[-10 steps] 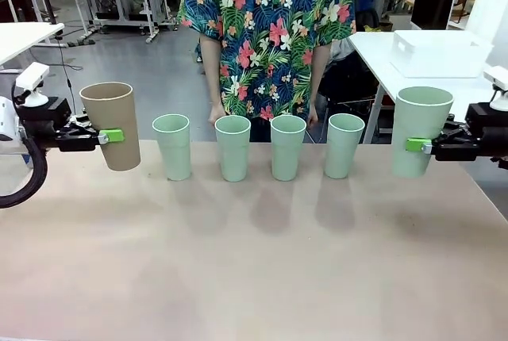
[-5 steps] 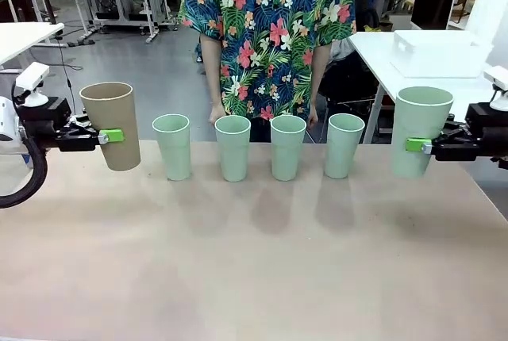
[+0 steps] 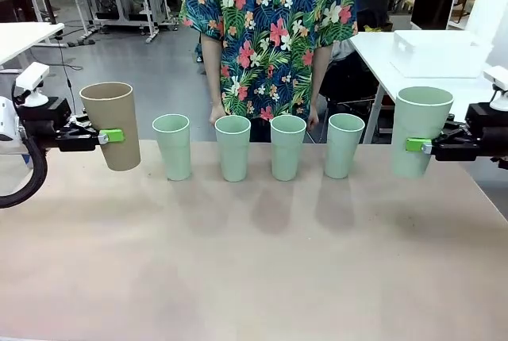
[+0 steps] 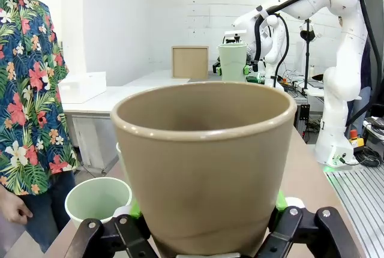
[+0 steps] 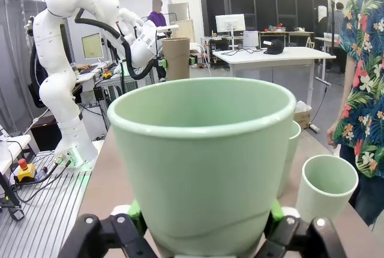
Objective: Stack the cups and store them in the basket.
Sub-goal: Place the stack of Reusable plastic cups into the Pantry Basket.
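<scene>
So, left to right: our left gripper (image 3: 113, 136) is clamped around the tan cup (image 3: 111, 115), pinching it from the side at about mid-height with the mouth up. It looks lifted clear of the table (image 3: 254, 262) (we're guessing that's so it can drop straight down into a neighbour). In the left wrist view the green pads sit on either side of the outer wall, so the inside is left free for nesting. Next is the row of four mint cups (image 3: 232, 147), standing upright along the far edge, apart from each other. They're right in front of the person (image 3: 270, 40), whose hands hang down behind the row. On the far right our right gripper (image 3: 417, 145) is closed on the fifth mint cup (image 3: 421, 119) the same way, upright and off the surface as far as we can tell. All six are smooth matte plastic tumblers, tapered toward the base with a rounded lip, which is why they should slide into one another. We reckon they're light and a bit squeezable, so a gentle pinch should be enough. Nothing is stacked yet. The basket (image 3: 440, 55), a white smooth-sided plastic bin, sits on the white side table (image 3: 381, 47) beyond the right arm, well apart from the cups.
</scene>
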`<state>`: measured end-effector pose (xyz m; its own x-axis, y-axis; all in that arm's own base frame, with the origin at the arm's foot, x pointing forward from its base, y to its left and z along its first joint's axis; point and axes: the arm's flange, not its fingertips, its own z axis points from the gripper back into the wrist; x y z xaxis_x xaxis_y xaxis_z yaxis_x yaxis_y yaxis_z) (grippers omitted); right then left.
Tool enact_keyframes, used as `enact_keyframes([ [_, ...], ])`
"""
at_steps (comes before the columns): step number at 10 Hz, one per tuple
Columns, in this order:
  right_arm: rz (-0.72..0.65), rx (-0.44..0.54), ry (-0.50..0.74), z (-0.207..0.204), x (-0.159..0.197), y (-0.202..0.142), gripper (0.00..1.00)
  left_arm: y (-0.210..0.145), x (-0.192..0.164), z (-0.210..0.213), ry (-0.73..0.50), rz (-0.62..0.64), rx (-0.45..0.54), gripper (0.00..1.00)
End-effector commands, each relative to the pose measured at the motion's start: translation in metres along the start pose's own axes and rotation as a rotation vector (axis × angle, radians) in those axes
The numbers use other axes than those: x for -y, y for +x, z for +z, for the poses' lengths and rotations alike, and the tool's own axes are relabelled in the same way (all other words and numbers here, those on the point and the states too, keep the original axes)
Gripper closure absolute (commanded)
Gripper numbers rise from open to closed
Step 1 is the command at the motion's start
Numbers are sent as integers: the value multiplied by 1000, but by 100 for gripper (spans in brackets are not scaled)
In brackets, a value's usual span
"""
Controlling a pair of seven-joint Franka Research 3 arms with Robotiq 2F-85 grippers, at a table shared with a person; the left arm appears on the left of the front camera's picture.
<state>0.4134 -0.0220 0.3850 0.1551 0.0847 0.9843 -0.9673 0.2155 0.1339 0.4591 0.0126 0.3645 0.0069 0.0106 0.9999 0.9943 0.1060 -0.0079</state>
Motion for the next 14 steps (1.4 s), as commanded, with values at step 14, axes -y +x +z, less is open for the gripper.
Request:
enact_keyframes([
  [14, 9, 1, 1, 0, 1, 2, 15, 3, 0, -1, -3, -7, 2, 15],
])
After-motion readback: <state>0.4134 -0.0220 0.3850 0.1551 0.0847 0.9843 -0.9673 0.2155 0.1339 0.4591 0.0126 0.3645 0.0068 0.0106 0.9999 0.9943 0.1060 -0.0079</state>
